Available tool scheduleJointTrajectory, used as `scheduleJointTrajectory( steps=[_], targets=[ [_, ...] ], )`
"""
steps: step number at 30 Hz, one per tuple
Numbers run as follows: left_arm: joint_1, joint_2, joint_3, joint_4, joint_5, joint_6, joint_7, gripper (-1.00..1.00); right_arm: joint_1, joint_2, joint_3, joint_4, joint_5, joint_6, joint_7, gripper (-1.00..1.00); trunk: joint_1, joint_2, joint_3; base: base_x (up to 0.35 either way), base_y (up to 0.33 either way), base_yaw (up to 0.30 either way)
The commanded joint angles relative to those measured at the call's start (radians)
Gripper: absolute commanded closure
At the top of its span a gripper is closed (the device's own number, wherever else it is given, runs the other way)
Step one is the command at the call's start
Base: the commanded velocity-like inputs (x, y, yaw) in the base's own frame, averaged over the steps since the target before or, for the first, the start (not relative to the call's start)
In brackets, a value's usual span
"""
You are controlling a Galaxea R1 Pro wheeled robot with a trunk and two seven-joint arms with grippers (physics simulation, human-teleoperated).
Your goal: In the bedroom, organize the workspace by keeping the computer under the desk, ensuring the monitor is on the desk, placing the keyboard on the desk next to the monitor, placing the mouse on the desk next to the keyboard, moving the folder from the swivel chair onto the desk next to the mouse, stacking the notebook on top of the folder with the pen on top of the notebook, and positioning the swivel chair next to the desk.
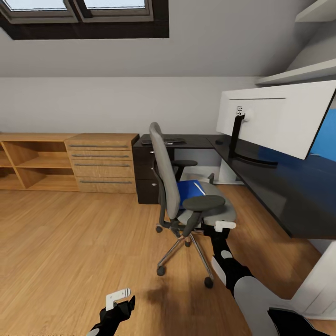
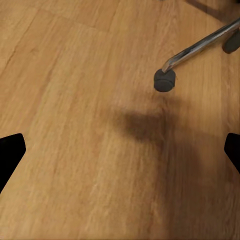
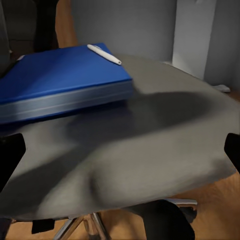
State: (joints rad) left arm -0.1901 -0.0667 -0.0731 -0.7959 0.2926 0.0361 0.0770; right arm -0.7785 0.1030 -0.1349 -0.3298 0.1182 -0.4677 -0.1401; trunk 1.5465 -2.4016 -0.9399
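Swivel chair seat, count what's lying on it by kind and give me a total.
Bright blue flat folder: 1
Thin white stick pen, lying on the folder: 1
Total on the grey upholstered swivel chair seat: 2

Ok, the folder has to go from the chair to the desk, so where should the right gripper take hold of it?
Probably by the long near edge of the folder, which faces the right gripper and sits raised above the swivel chair seat. It lies flat, so come in level from the seat's front with one finger above and one below. The pen lies loose on top, so keep it level.
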Motion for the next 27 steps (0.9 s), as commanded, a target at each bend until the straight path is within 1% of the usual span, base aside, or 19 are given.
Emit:
scheduleJointTrajectory(
  steps=[1,16,20,27],
  targets=[
    [0.000,0.001,-0.004,-0.002,0.010,0.004,0.007,-1.00,-0.001,0.001,-0.006,0.000,0.011,-0.003,-0.003,-1.00,0.000,0.000,-0.001,0.000,0.000,0.043],
    [0.000,0.001,-0.004,-0.002,0.010,0.004,0.007,-1.00,-0.001,0.003,-0.005,0.001,0.011,-0.005,-0.004,-1.00,0.000,0.000,-0.001,0.000,0.000,0.020],
    [0.000,0.001,-0.004,-0.002,0.010,0.004,0.007,-1.00,-0.001,0.003,-0.005,0.000,0.011,-0.005,-0.004,-1.00,0.000,0.000,-0.001,0.000,0.000,0.157],
    [-0.001,0.001,-0.004,0.004,0.010,0.004,0.007,-1.00,-0.001,0.003,-0.005,-0.002,0.011,-0.005,-0.007,-1.00,0.000,0.000,-0.001,0.000,0.000,0.235]
  ],
)
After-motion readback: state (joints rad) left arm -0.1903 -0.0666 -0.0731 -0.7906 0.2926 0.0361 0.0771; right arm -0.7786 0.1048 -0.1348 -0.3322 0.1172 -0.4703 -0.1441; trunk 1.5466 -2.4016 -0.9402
